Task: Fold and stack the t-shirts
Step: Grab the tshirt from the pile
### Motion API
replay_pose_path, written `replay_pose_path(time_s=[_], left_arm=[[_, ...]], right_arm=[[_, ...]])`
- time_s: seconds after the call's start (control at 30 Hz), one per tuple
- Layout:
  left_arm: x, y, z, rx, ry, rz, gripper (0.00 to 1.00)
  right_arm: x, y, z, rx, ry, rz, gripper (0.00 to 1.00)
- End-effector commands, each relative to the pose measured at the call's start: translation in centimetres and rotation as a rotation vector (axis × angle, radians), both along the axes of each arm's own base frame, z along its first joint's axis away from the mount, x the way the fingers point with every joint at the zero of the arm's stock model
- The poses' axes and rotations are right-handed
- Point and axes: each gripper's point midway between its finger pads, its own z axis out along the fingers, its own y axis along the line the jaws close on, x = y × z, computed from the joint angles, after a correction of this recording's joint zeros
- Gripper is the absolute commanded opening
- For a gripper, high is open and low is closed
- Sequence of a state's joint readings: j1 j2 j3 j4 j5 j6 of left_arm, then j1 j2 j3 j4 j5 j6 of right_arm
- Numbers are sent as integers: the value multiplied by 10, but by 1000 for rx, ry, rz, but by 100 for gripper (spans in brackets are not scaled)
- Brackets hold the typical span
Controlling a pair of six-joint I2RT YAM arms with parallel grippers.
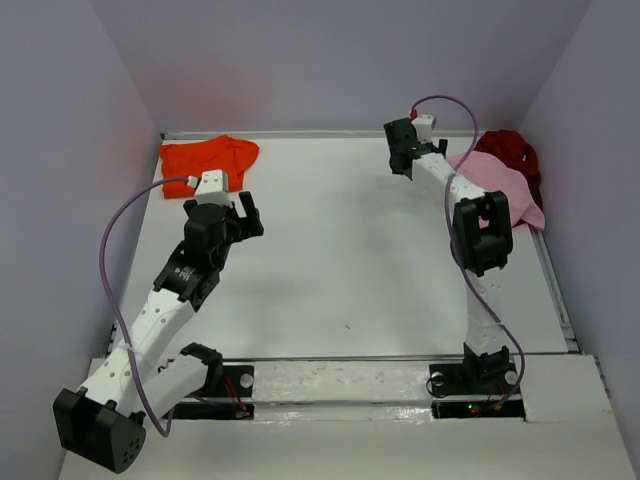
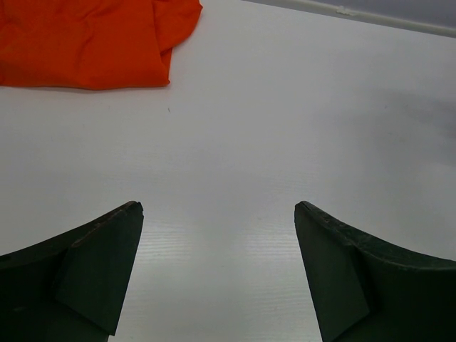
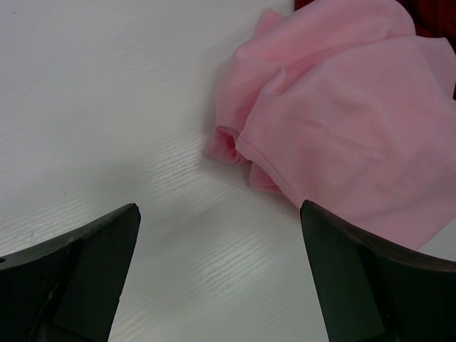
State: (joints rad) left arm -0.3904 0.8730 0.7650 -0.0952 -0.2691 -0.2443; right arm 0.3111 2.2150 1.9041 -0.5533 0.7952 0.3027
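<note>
Three shirts on the white flat table (image 1: 350,270), none stacked yet. The light pink soft cloth t-shirt (image 3: 342,121) lies crumpled and bunched at the far right edge, unfolded, with one rumpled hem corner toward the table's middle. The bright orange cloth t-shirt (image 2: 85,43) sits in the far left corner, lying flat with fairly straight edges; it looks already folded, though the layers can't be counted from here. The dark red cloth t-shirt (image 1: 517,150) is a wad behind and touching the pink one, partly hidden by it, clearly unfolded. Judged progress: about one of three folded, two left to fold, then all to be piled together, likely on the orange one. The left gripper (image 2: 217,210) hangs over bare table near the orange shirt, not touching it, jaws spread wide and holding nothing. The right gripper (image 3: 219,210) hovers just beside the pink shirt's near corner, jaws likewise wide apart and empty, no cloth between them. Pink looks like the next one up, given where the right arm is.
</note>
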Motion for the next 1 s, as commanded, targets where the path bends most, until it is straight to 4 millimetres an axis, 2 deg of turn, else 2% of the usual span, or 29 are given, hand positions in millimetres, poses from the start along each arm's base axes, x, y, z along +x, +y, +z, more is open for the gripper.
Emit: replay_pose_path(time_s=[0.0,0.27,0.47,0.53,0.63,0.67,0.7,0.73,0.8,0.9,0.97], left_arm=[[0,1,16,-14,-58,1,96],[0,1,18,-15,-61,1,96],[0,1,18,-16,-62,1,96],[0,1,18,-16,-64,1,97],[-1,1,18,-17,-64,-1,96],[-1,1,18,-17,-64,-1,96],[-1,1,18,-15,-64,-1,96],[-1,2,18,-16,-64,2,96],[0,2,18,-17,-64,1,96],[0,1,17,-16,-62,1,97],[0,1,17,-16,-62,-1,97]], right_arm=[[4,-29,17,-121,-43,-73,100],[6,-53,4,-178,-15,-132,100],[11,-70,-22,-143,32,-135,95],[11,-70,-31,-149,50,-133,90],[9,-75,-40,-143,68,-138,79],[9,-80,-43,-134,68,-147,69],[9,-79,-44,-129,69,-145,63],[8,-79,-45,-126,70,-145,34],[8,-79,-44,-125,66,-147,0],[6,-75,-41,-89,57,-139,0],[1,-71,-31,-39,29,-134,0]])
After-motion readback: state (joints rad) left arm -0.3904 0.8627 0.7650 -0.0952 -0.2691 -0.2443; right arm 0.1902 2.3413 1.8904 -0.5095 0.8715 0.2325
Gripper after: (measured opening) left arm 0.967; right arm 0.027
